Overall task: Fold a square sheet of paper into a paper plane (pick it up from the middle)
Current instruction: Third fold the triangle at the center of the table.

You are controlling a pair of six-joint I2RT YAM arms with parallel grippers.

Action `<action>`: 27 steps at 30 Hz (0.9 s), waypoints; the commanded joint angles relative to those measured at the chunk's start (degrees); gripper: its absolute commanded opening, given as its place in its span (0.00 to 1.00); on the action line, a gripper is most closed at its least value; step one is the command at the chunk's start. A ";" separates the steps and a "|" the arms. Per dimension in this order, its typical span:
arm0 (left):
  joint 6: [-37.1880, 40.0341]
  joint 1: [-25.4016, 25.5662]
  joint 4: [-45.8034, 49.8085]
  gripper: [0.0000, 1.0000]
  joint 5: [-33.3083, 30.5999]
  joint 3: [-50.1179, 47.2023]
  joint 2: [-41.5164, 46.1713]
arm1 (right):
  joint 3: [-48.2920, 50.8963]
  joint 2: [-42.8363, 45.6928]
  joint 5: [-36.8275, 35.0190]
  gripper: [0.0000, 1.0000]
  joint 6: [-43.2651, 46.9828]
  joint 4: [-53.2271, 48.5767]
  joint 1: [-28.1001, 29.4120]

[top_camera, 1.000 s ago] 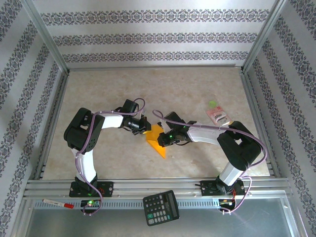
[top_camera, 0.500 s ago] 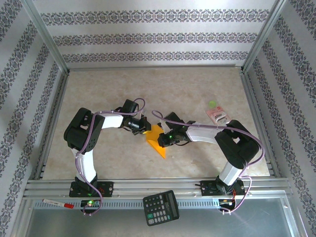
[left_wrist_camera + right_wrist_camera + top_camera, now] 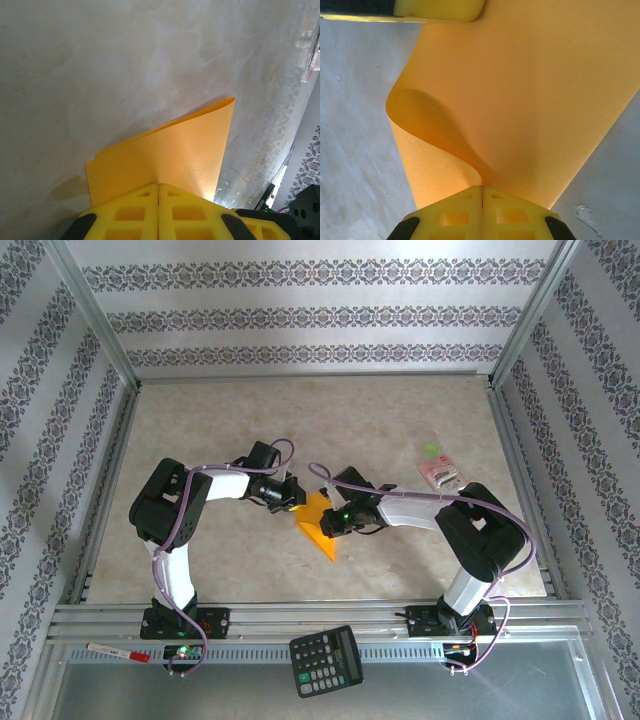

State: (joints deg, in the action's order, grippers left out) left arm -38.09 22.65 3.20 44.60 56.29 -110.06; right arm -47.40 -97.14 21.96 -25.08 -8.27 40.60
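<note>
The orange-yellow square sheet of paper (image 3: 320,524) hangs folded between my two grippers at the table's middle, one corner pointing toward the near edge. My left gripper (image 3: 296,496) is shut on its left edge; in the left wrist view the paper (image 3: 170,155) fans out doubled from the closed yellow jaws (image 3: 158,186). My right gripper (image 3: 335,520) is shut on the right side; in the right wrist view the paper (image 3: 530,95) curls in a loop out of the closed jaws (image 3: 482,189). The left gripper's yellow fingertip (image 3: 440,9) shows at the top of that view.
A small pink packet (image 3: 442,475) and a green spot (image 3: 430,450) lie at the right of the beige table (image 3: 240,410). A black calculator (image 3: 326,660) and a red-capped pen (image 3: 118,652) rest on the metal shelf in front of the arm bases.
</note>
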 commanded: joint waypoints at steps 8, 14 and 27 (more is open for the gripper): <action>1.26 0.16 3.38 0.08 -2.23 -0.01 -1.26 | 0.42 -0.59 -0.33 0.03 0.12 1.33 0.24; 1.46 0.11 3.58 0.08 -2.32 0.06 -1.15 | 0.95 -1.16 -1.16 0.03 0.18 1.35 0.27; 1.05 0.15 5.82 0.17 -2.34 4.59 0.43 | 2.84 -2.26 -4.15 0.00 -3.05 1.31 0.92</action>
State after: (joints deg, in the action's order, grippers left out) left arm -37.87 22.68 5.67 43.64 58.35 -110.06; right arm -46.33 -97.56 21.50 -26.50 -5.87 40.77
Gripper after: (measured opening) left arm 0.167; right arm 0.045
